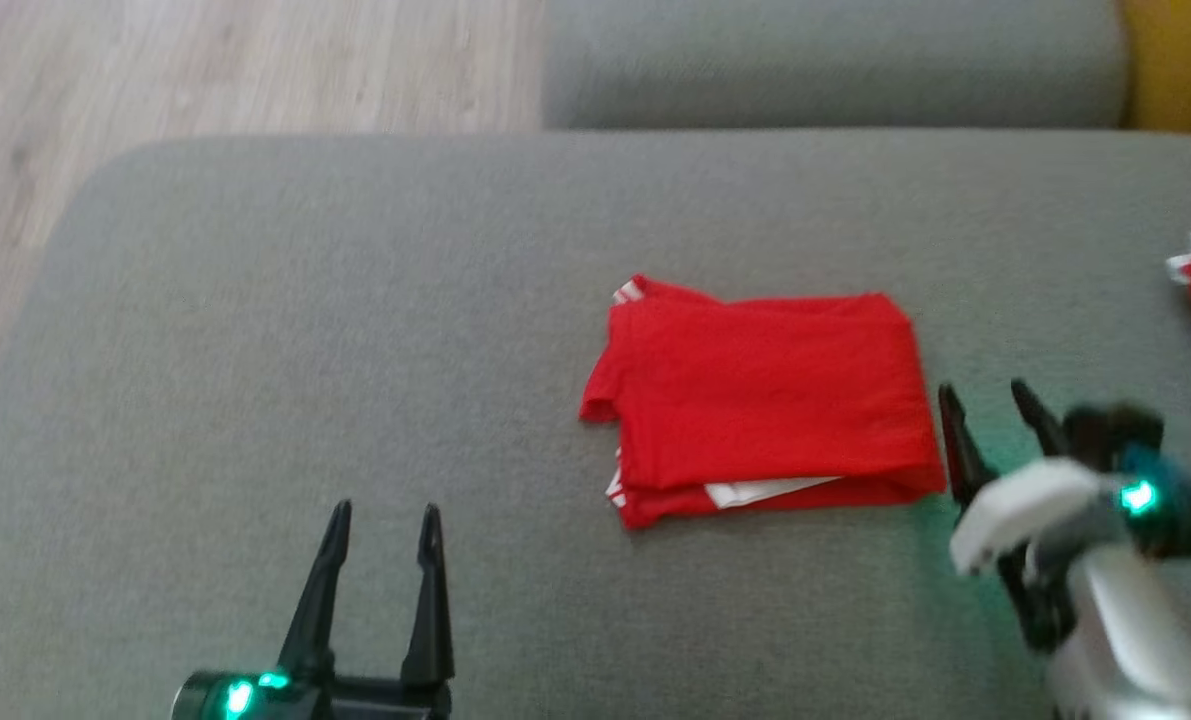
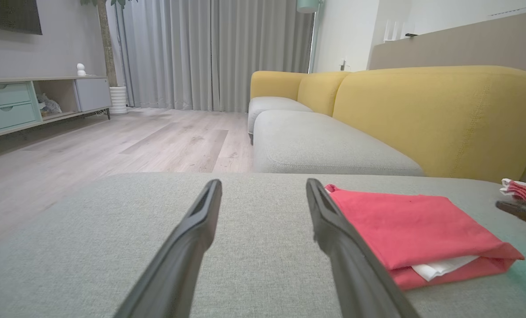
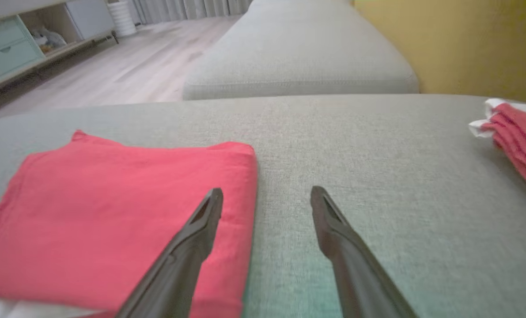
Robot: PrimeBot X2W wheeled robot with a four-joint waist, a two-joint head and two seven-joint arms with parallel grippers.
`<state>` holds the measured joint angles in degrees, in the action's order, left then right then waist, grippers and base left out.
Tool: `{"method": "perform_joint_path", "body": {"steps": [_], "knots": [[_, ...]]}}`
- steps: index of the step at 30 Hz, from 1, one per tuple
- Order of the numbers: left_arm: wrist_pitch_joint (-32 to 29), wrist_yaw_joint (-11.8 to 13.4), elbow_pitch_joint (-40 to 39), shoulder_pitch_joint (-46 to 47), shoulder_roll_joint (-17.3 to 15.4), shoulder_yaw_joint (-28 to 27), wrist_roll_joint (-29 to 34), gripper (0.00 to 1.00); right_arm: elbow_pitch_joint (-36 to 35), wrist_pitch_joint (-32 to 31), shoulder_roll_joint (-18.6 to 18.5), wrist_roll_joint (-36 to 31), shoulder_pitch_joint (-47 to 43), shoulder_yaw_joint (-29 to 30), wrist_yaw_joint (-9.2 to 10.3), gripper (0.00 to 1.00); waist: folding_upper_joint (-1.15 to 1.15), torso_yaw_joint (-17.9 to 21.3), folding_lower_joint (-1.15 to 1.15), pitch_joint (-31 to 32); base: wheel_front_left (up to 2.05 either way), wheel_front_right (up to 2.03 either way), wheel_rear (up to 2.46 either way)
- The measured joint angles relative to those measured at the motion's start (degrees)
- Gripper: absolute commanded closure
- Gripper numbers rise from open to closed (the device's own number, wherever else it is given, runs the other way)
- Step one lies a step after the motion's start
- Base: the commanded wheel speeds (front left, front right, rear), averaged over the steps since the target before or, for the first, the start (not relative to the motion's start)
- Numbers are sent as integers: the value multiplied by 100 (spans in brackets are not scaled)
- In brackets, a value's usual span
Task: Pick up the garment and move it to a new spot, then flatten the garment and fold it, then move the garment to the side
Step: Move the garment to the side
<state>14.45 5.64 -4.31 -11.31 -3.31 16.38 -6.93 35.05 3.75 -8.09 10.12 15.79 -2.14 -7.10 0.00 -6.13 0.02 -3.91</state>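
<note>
Garment [image 1: 765, 390]: thin red cloth, matt, lightly creased, with a white layer at its folded edge. Seat cushion [image 1: 355, 350]: grey woven upholstery, coarse grain, matt. Backrest [image 2: 430, 119]: yellow fabric, matt, stitched seams. Floor [image 1: 205, 60]: pale wood-grain planks, smooth, low sheen. Left gripper [image 1: 386, 507] and right gripper [image 1: 983, 388]: dark, matt, plastic in look. Right wrist shell [image 1: 1015, 510]: pale, smooth, slightly glossy.
</note>
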Motion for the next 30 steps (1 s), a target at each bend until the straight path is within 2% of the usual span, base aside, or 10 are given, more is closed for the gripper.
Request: {"method": "perform_joint_path", "body": {"steps": [6, 7, 9, 14, 17, 25, 30], "knots": [[0, -83, 69, 57, 1, 103, -58, 0, 996, -671, -30, 137, 714, -132, 0, 0, 0, -129, 0, -216, 0, 0, 0], [0, -92, 80, 59, 1, 129, -58, 0, 1195, -836, -26, 226, 782, -223, 0, 18, 0, -151, 0, -253, 0, 0, 0], [0, -92, 83, 80, 1, 141, -58, 0, 1357, -953, -8, 460, 879, -412, 0, 100, 0, -178, -2, -323, 0, 0, 0], [0, -53, 19, 202, 0, 93, -58, 0, 1395, -681, -129, 738, 1186, -923, -1, 100, 0, -61, -1, -462, 0, 0, 0], [1, -53, -148, 219, 1, 68, -58, 0, 1330, -403, -401, 604, 1290, -1127, -1, 100, 0, 137, -2, -538, 0, 0, 0], [9, -165, -521, 539, 3, -159, -125, 0, 544, -285, -1546, 438, 2014, -1519, -1, 100, 0, 884, -1, -883, 0, 0, 0], [9, -163, -537, 804, 4, -412, -41, 0, 32, -461, -2175, 442, 2287, -1605, -1, 100, 0, 1291, -1, -1217, 0, 0, 0]]}}
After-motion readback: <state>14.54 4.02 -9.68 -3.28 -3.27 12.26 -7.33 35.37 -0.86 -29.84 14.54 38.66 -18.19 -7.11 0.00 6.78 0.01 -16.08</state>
